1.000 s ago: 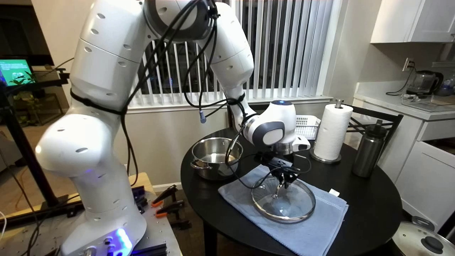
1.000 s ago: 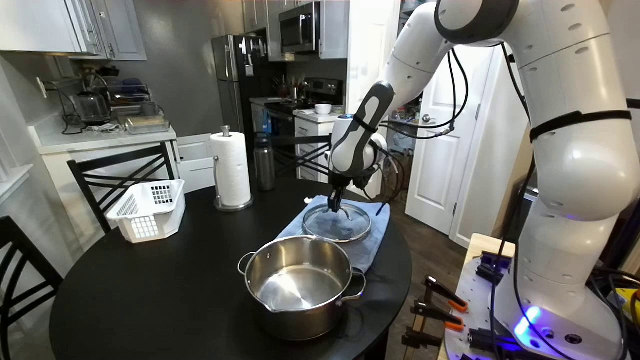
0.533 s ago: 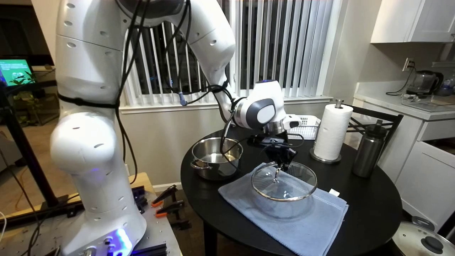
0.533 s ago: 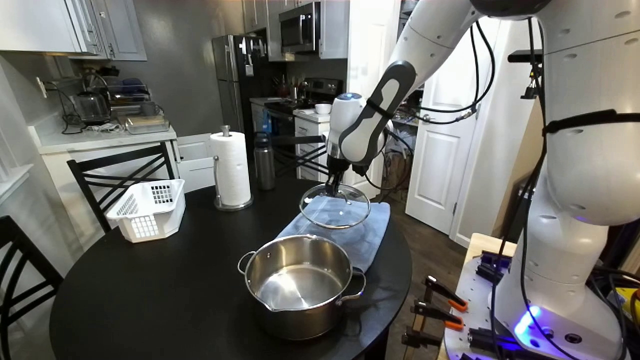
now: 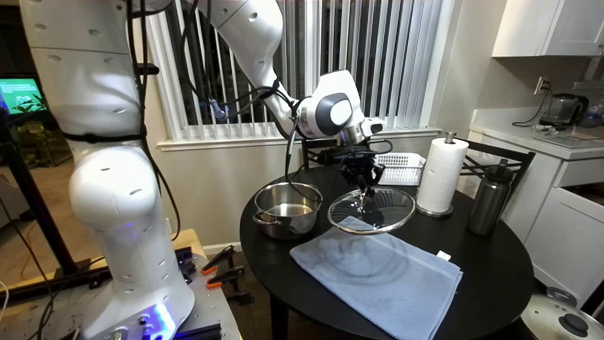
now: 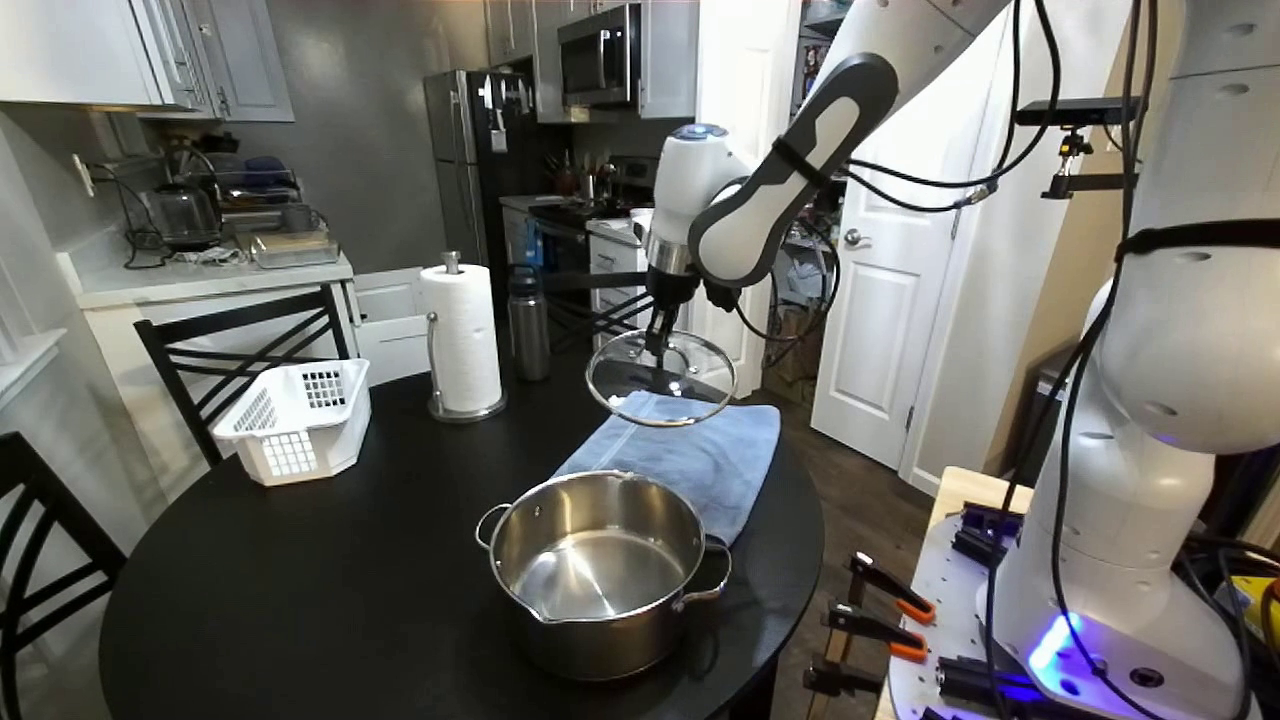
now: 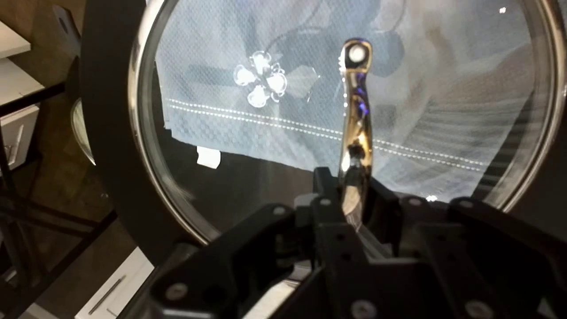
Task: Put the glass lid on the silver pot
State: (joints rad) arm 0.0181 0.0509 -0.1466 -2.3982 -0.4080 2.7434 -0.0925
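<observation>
Risk of tipping for glass lid (image 5: 380,212) from gripper (image 7: 352,181) clenched apparently off-centre on handle (image 7: 357,99), then of snagging on silver pot (image 6: 597,570).

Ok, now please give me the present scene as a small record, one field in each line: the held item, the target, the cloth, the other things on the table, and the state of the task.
held item: glass lid, up in the air
held by: gripper, closed on the lid's metal handle
target: silver pot, upright on the black table, uncovered
cloth: blue towel, lying on the table, partly seen through the lid
other things: white basket, paper towel roll, metal bottle
state: lid not yet on the pot
</observation>
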